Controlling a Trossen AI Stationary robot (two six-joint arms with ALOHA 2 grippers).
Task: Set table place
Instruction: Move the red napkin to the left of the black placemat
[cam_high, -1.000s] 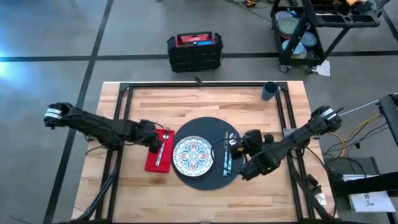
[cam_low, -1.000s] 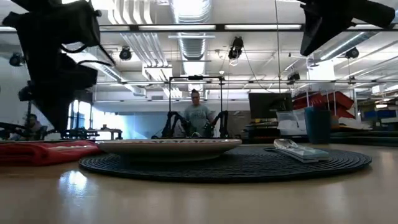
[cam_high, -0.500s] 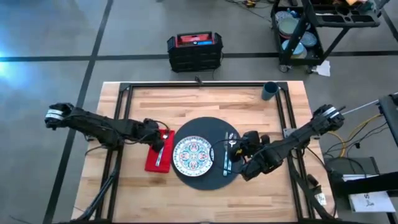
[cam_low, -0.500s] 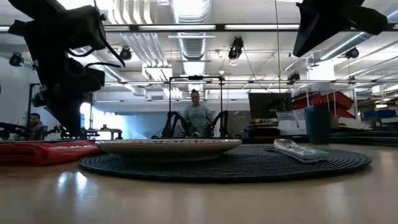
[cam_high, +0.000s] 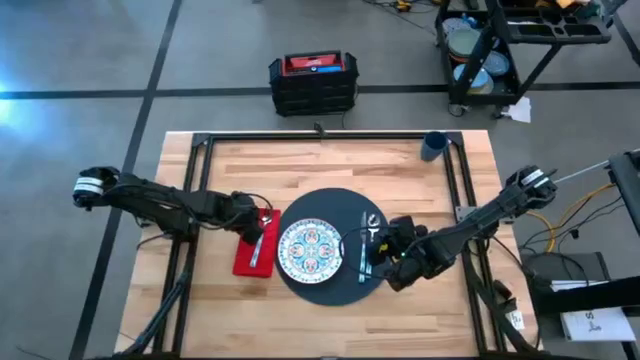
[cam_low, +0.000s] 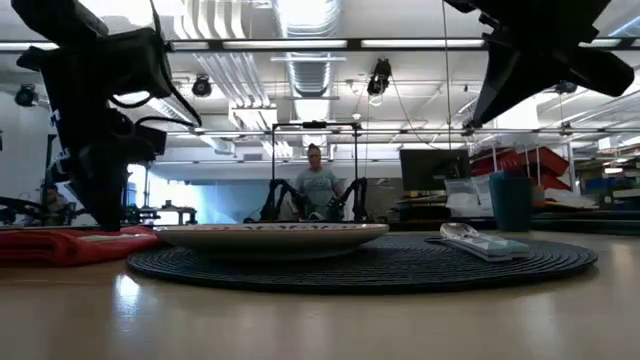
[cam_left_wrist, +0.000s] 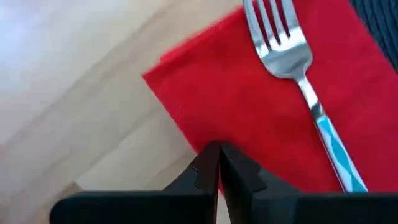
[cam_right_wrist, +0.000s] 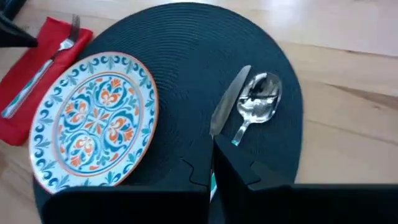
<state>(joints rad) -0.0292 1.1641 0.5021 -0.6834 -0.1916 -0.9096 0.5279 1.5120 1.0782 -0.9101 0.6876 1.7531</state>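
Note:
A round dark mat (cam_high: 330, 205) lies mid-table with the patterned white plate (cam_high: 311, 249) on its left half. A knife (cam_right_wrist: 229, 102) and a spoon (cam_right_wrist: 258, 102) lie side by side on its right half. Left of the mat the red napkin (cam_left_wrist: 249, 106) lies flat with the fork (cam_left_wrist: 292, 56) on top. My left gripper (cam_left_wrist: 217, 152) is shut, low at the napkin's left edge, beside the fork. My right gripper (cam_right_wrist: 212, 155) is shut and hangs high above the mat's right part (cam_low: 530, 60), over the knife's handle end. The dark blue cup (cam_high: 434, 146) stands at the far right. My left gripper points its shut fingertips (cam_left_wrist: 211, 163) down at the napkin's left edge (cam_left_wrist: 186, 134), away from the fork. Whether the tips touch the cloth, I cannot tell. My right gripper touches nothing.
A black rail frame (cam_high: 320, 136) borders the wooden top. A black crate (cam_high: 313, 82) sits on the floor beyond the far edge and a cart (cam_high: 500, 40) at the far right. A person (cam_low: 317, 190) sits in the room behind.
My left gripper has come down toward the napkin, staying shut. My right gripper has moved a little toward the table's near-left, over the knife and spoon, and has tipped. Nothing on the table has shifted.

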